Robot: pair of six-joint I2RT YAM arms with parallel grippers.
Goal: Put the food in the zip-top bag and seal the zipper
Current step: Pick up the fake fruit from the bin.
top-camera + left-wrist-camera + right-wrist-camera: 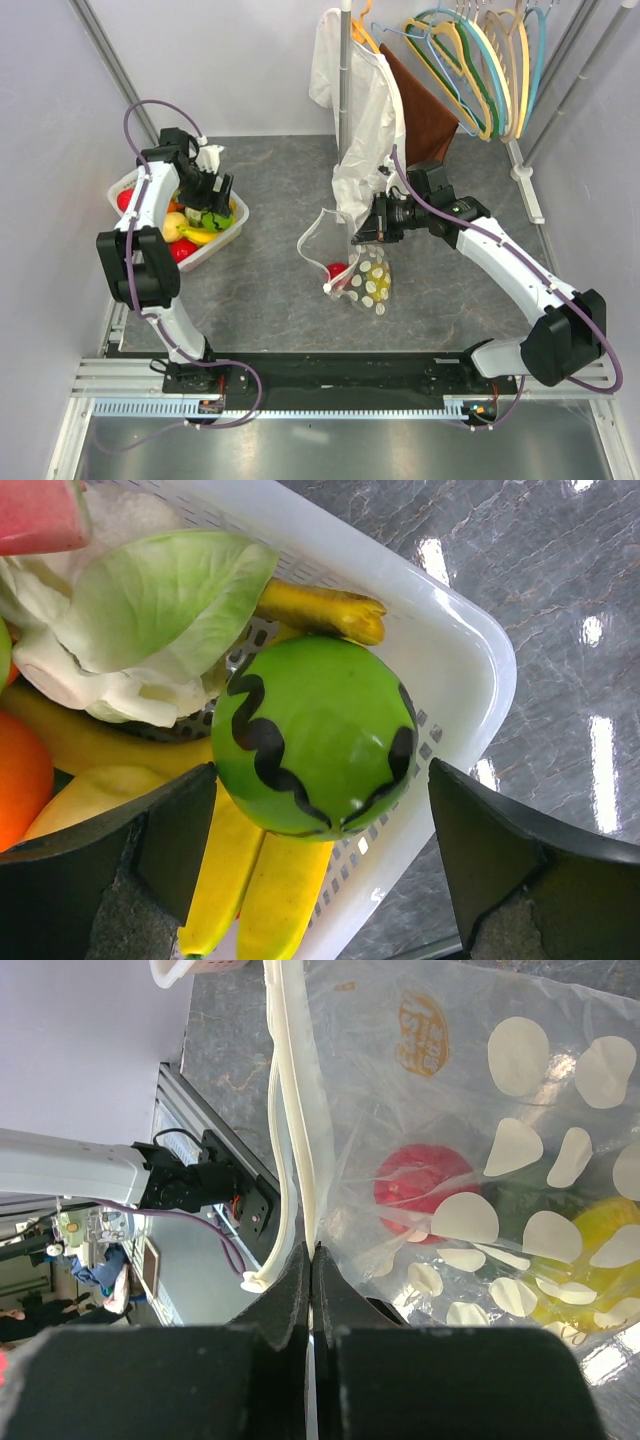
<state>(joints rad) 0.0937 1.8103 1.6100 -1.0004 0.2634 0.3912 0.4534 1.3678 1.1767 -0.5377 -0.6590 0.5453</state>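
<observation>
Melon (pixel 315 730) in basket (pixel 470 645) lies between spread left claw (pixel 318 780); right claw (pixel 312 1257) pinches zip-top bag (pixel 470 1140) rim.

Looks like a robotics lab cell here: left arm (pixel 150 235) and right arm (pixel 510 262) bolted to an aluminium rail (pixel 120 373) at the near edge of the grey marbled tabletop (pixel 275 185), plain white panels (pixel 250 70) walling it in, coloured hangers (pixel 480 65) racked behind.

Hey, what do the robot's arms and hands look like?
The left arm and right arm have white links, bulky black joints and a purple cable looping along each. The left hand and right hand are black.
</observation>
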